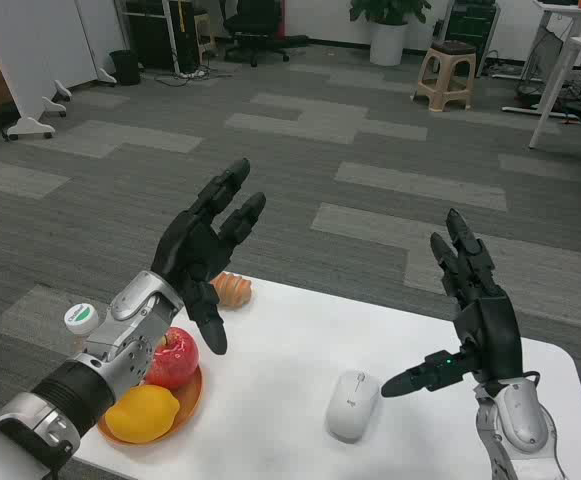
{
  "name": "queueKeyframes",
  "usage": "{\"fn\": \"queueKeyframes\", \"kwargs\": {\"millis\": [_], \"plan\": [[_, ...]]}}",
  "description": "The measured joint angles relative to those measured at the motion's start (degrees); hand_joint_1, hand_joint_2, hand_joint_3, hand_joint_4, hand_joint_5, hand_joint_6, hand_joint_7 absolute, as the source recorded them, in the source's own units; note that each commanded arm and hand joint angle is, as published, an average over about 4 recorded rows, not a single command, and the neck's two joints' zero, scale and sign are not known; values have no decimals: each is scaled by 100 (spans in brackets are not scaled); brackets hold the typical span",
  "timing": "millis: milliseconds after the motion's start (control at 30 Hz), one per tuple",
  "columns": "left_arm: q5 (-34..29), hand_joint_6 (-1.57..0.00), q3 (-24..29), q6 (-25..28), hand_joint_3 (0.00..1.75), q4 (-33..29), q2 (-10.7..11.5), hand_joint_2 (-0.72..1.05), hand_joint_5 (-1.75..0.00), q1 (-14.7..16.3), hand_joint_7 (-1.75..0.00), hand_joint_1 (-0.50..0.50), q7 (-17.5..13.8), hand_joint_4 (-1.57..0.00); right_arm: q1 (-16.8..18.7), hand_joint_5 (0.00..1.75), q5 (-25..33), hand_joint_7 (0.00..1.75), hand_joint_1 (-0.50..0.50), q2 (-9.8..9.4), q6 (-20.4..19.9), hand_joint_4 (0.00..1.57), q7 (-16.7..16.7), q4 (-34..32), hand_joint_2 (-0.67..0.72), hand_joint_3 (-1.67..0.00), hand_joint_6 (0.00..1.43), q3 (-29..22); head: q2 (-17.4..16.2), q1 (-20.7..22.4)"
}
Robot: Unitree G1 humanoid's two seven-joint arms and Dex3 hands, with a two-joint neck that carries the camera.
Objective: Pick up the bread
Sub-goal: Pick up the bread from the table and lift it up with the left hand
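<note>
Hovering spread and empty above the table (300, 330), left hand (202, 255) over bread (232, 290), right hand (470, 315) likewise empty

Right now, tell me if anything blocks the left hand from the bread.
Nothing visible stands between them. The left hand hovers open just above the bread, partly covering it in this view. The plate holding the red apple and lemon sits nearer the robot, out of that path.

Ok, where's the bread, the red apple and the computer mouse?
bread (235, 290): head view, on its visible right end, behind the left hand.
red apple (173, 362): head view, on its shiny front.
computer mouse (353, 404): head view, on its top.
</note>
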Motion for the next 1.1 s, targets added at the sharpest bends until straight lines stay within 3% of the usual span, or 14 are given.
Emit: {"fn": "queueKeyframes", "kwargs": {"millis": [67, 100, 167, 233, 633, 733, 867, 1033, 1100], "plan": [[-117, 0, -201, -265, 9, 231, -37, -72, 0, -136, 0, -50, 211, 0, 0, 15, 1, 0, -36, -21, 2, 0, -21, -58, 15, 0, 0, 26, 393, -12], [-231, 0, -383, -502, 9, 445, -76, -72, 0, -265, 0, -50, 408, 0, -3, 15, 2, 0, -38, -36, 3, 0, -37, -125, 15, 0, 0, 53, 786, -24], [-423, 0, -683, -880, 9, 773, -175, -72, 0, -512, 0, -50, 756, 0, -26, 12, 0, 0, -38, -51, 0, 0, -57, -298, 14, 0, 0, 114, 786, -24], [-465, 0, -784, -984, 9, 836, -225, -72, 0, -617, 0, -50, 843, 0, -39, 12, -1, 0, -38, -50, -3, 0, -55, -378, 12, 0, 0, 146, 780, -27], [-476, 0, -805, -1017, 9, 838, -235, -72, 0, -645, 0, -50, 847, 0, -39, 10, 0, 0, -38, -56, -3, 0, -57, -381, 15, 0, 0, 157, 719, -29], [-476, 0, -805, -1024, 9, 839, -235, -72, 0, -645, 0, -50, 847, 0, -39, 17, 0, 0, -38, -56, -3, 0, -58, -381, 15, 0, 0, 158, 654, -47], [-472, 0, -805, -1025, 9, 862, -236, -72, 0, -645, 0, -50, 847, 0, -39, 15, 0, 0, -38, -57, -3, 0, -58, -381, 15, 0, 0, 158, 401, -119], [-449, 0, -805, -1025, 9, 922, -235, -72, 0, -645, 0, -50, 847, 0, -39, 15, 0, 0, -38, -57, -3, 0, -57, -379, 15, 0, 0, 155, -600, -458], [-444, 0, -805, -1026, 9, 949, -235, -72, 0, -645, 0, -50, 847, 0, -39, 15, 0, 0, -38, -57, -3, 0, -56, -373, 15, 0, 0, 151, -845, -531]]}}
